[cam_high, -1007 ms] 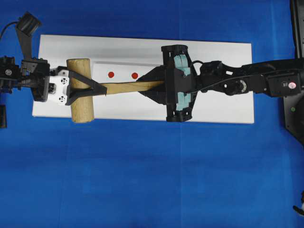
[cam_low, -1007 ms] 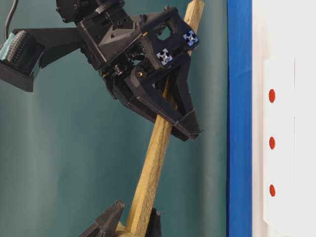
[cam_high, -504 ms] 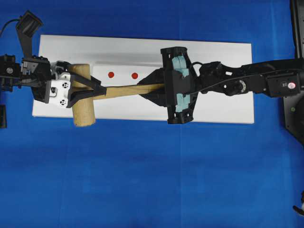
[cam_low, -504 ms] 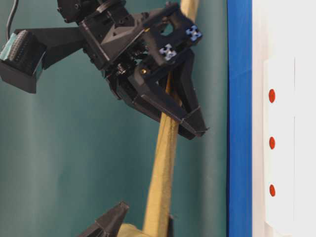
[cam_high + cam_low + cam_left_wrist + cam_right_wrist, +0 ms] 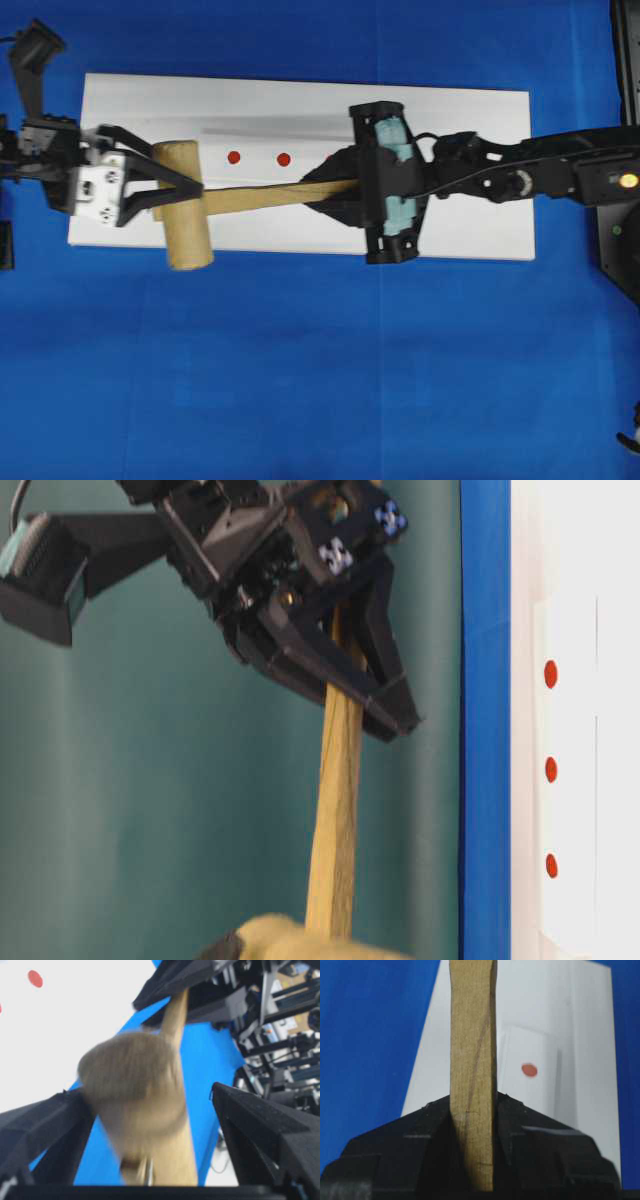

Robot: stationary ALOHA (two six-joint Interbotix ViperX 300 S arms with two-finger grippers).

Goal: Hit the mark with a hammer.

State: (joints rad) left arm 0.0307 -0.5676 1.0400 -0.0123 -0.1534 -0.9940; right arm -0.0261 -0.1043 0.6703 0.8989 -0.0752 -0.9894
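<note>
Overhead exterior view: the hammer lies with its long axis across the white board, thick head at the view's left, squared handle running right and slightly up.
Hammer head: its own axis runs top to bottom, tilted a little, lower end just past the board's front edge.
Right tool: clamped on the handle's far end — the right wrist view shows the wood pinched upright between both fingers.
Right arm: stretched in from the right edge, wrist over the board's middle.
Left tool: jaws spread wide, one on each side of the head, not pressing it; the left wrist view shows clear gaps either side.
Left arm: enters from the left edge.
Red dots: two show just above the handle; which is the mark — cannot tell.
Table-level exterior view: handle near upright, head cut off at the bottom.
Blur: head smeared in the left wrist view.
Bench: blue cloth.
</note>
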